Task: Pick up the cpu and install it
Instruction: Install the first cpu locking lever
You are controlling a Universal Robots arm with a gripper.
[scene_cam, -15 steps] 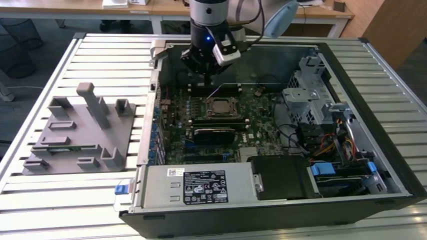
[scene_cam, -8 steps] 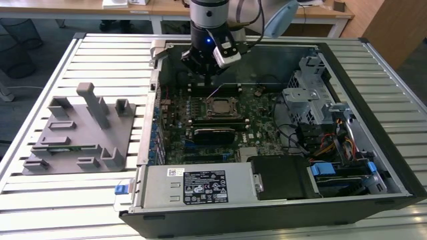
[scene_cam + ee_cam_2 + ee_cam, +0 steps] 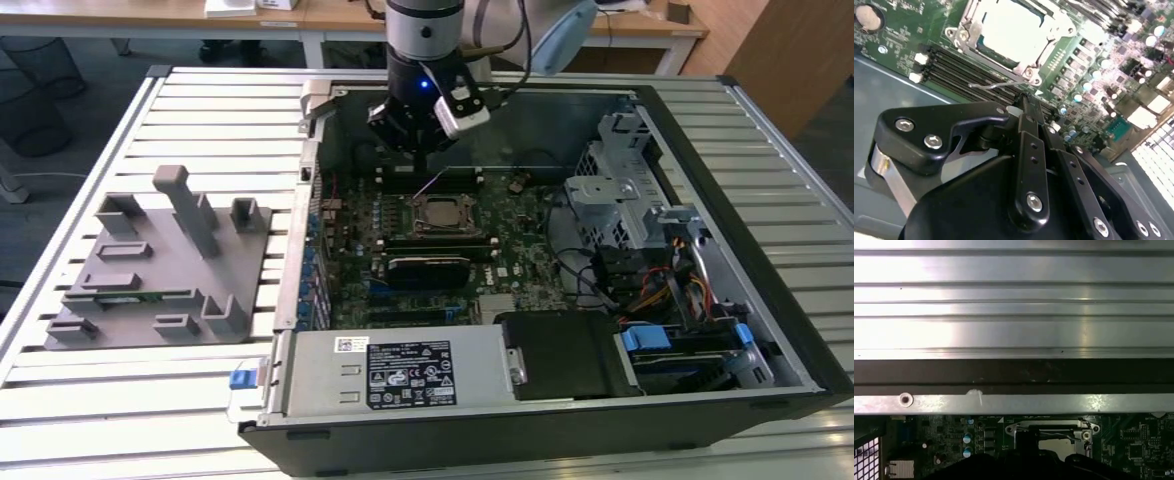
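We see the cpu (image 3: 1013, 31), silvery square top, sitting in the socket (image 3: 438, 214); gripper (image 3: 416, 150) above it, jaws closed, empty.

cpu (image 3: 1013, 31) seated in socket (image 3: 970, 37) | gripper (image 3: 1025, 107) near it

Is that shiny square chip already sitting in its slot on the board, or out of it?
In. The cpu lies flat inside the socket frame on the motherboard; the hand hovers above it.
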